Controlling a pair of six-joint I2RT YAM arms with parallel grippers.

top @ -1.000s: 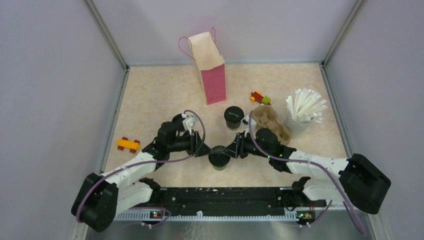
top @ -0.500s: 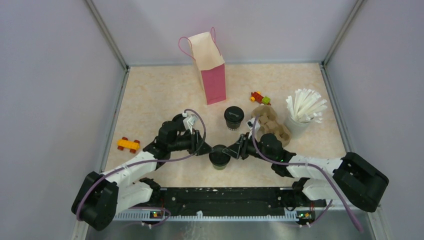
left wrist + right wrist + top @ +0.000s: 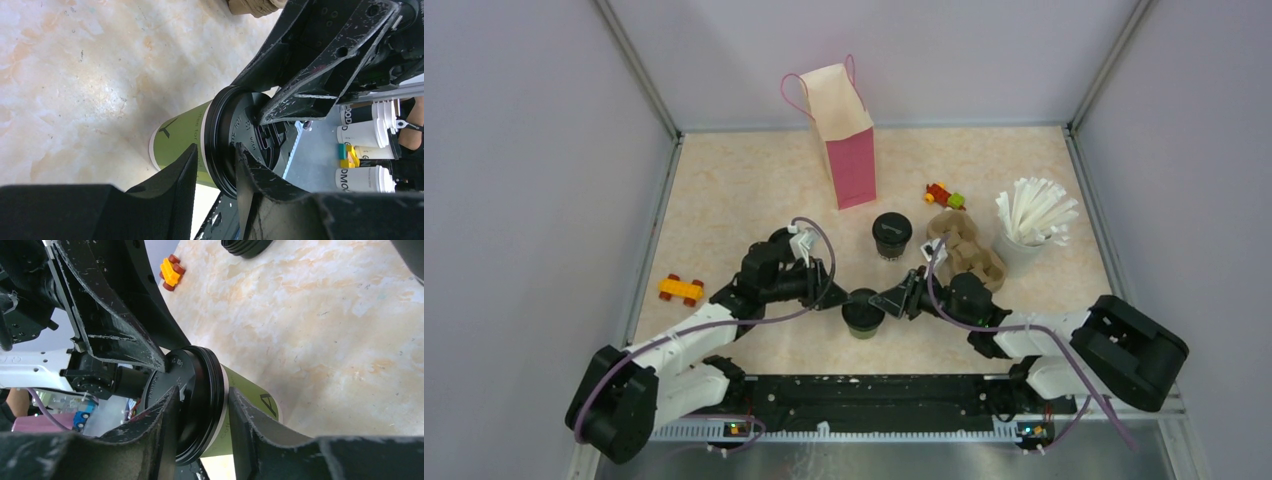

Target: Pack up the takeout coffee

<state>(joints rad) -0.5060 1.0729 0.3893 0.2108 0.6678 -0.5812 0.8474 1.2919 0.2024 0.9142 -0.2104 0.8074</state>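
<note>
A coffee cup with a black lid stands at the table's front centre. Its side is green in the left wrist view and the right wrist view. My left gripper comes at it from the left and my right gripper from the right. Each pinches the lid's rim, one finger on the lid's top and one under the rim, as seen at the left gripper and the right gripper. A second, black cup with a lid stands farther back, untouched.
A brown pulp cup carrier lies behind my right arm, with a pale cup of white straws to its right. A pink paper bag stands upright at the back. Toy bricks lie at the left and back right.
The right arm's rear links have swung a little to the left. Both grippers stay on the front cup's lid, and the cup has not moved.
</note>
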